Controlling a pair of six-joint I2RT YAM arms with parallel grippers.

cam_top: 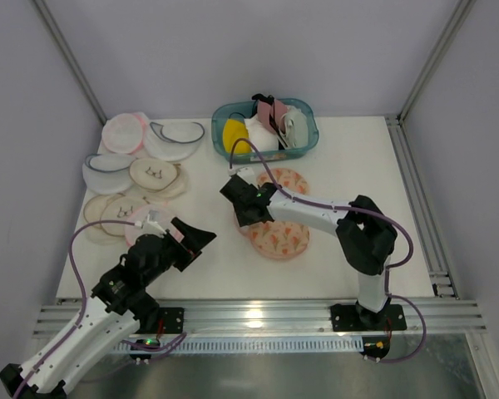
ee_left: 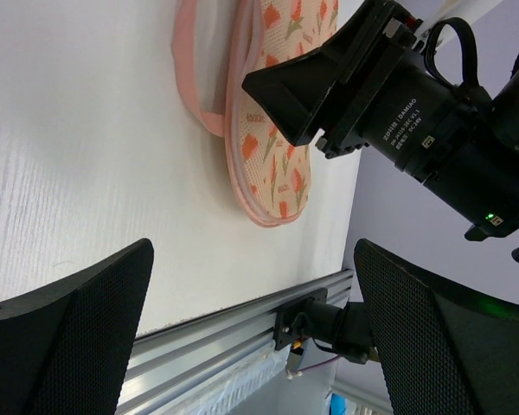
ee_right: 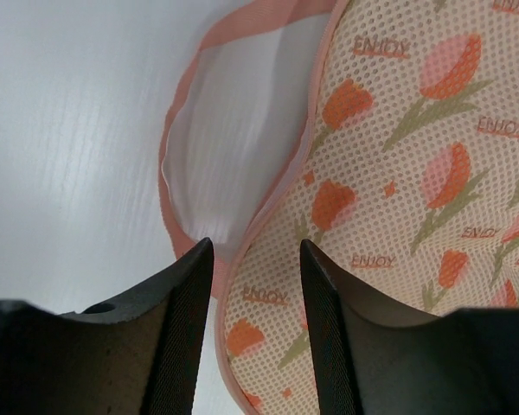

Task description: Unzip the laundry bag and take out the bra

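Note:
The laundry bag (cam_top: 284, 235), cream mesh printed with orange tulips and edged in pink, lies flat at the table's middle. My right gripper (cam_top: 244, 218) hangs over its left edge, open, its fingertips (ee_right: 199, 259) straddling the pink rim (ee_right: 227, 285) without pinching it. From under the patterned top (ee_right: 398, 173) a pale panel (ee_right: 229, 130) with pink trim sticks out to the left; I cannot tell if it is lining or the bra. My left gripper (cam_top: 198, 246) stands wide open and empty, left of the bag (ee_left: 277, 164) and above bare table.
A teal basket (cam_top: 303, 141) at the back holds a yellow garment (cam_top: 234, 133) and other items. Several round mesh pouches (cam_top: 141, 174) lie at the back left. An aluminium rail (cam_top: 258, 312) runs along the near edge.

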